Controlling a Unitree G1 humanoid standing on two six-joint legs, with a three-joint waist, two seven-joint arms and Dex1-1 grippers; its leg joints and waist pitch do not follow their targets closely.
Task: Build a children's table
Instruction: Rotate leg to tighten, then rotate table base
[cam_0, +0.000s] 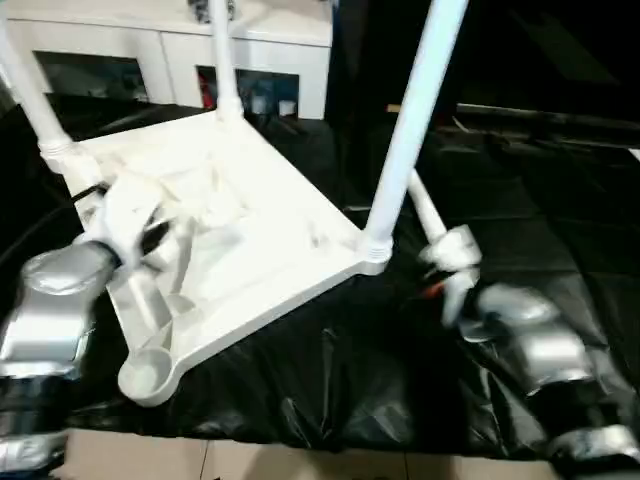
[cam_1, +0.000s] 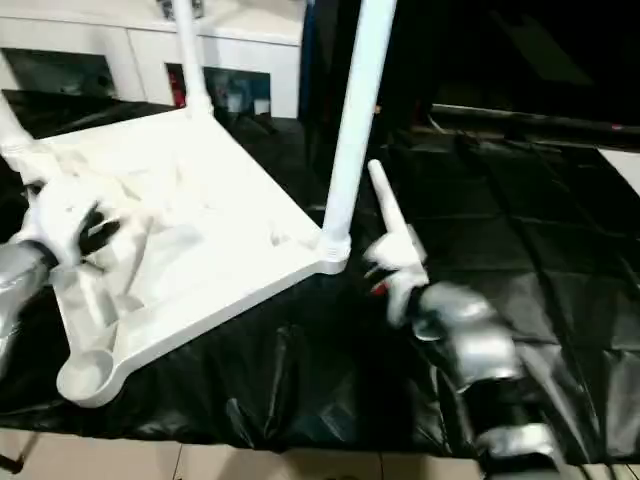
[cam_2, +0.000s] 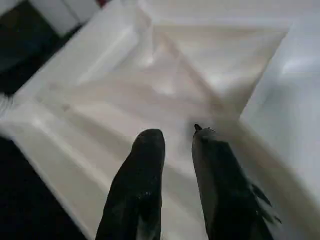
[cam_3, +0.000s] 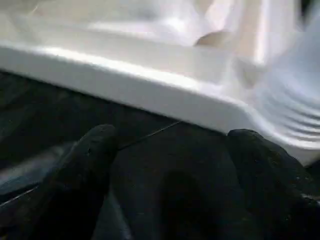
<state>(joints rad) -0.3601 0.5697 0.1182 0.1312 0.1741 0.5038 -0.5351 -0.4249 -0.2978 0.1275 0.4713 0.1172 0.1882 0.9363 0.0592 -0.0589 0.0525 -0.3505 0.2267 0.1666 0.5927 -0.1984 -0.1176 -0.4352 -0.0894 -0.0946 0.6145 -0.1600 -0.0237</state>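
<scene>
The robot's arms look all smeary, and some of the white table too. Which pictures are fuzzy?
Left eye view: both silver arms streak with motion blur, the right pincer worst. Right eye view: the right pincer smears too, while the upright leg stays fairly crisp. Right wrist view: the black fingers are soft and the tabletop edge glares. Left wrist view: the ribbed underside looks washed out.

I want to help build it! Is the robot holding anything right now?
No. The left pincer hangs over the tabletop and the right pincer is open beside its edge; both are empty.
</scene>
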